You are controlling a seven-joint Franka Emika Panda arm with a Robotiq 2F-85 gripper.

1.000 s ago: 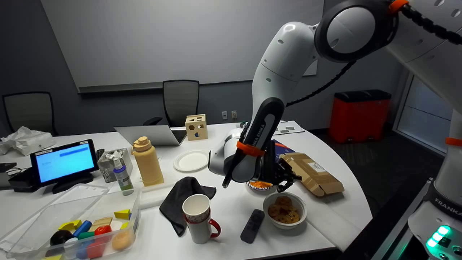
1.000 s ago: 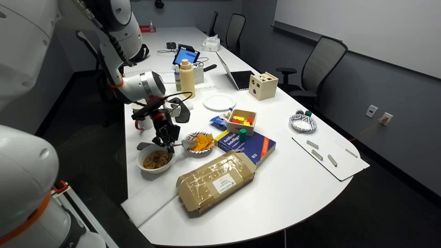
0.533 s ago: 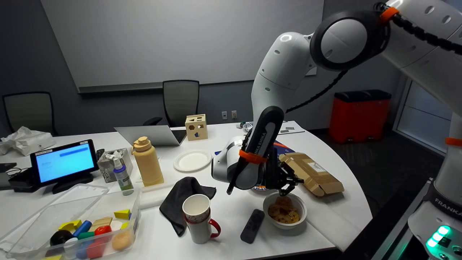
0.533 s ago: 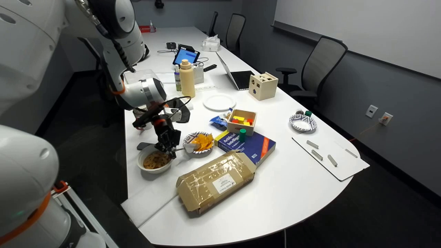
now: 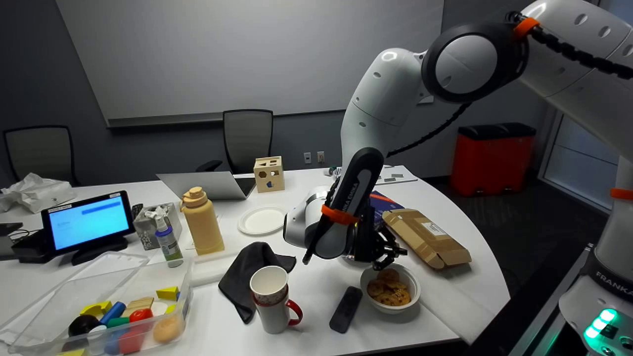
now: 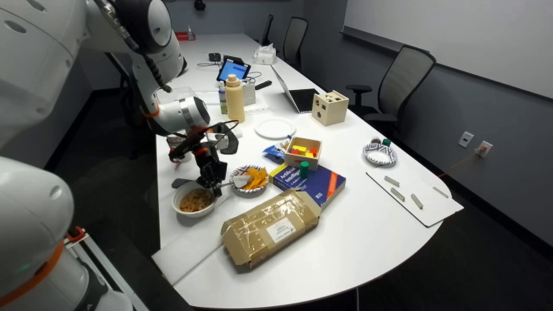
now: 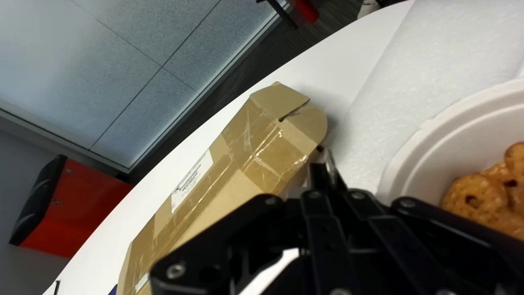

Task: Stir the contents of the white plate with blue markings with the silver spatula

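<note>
The white plate with blue markings [image 6: 237, 172] holds orange chips [image 6: 258, 177] and stands beside the blue book. My gripper [image 6: 217, 190] is shut on the silver spatula [image 6: 243, 180], above the table between the plate and the cookie bowl. The spatula's blade reaches over the plate and lies against or just above the chips; I cannot tell if it touches them. In an exterior view my gripper [image 5: 390, 257] hides most of the plate and the spatula. In the wrist view a silver sliver of the spatula [image 7: 330, 166] shows between the fingertips [image 7: 325, 176]; the plate is out of view there.
A white bowl of cookies [image 6: 179, 206] stands right by the gripper. A cardboard box [image 6: 272, 229] and a blue book [image 6: 322, 185] with a wooden block tray [image 6: 298, 160] flank the plate. A dark remote [image 5: 346, 309] and a mug [image 5: 273, 316] stand nearby.
The arm has come down a little and the gripper has shifted slightly. The spatula's blade has moved a short way further over the chips. The spatula stays held.
</note>
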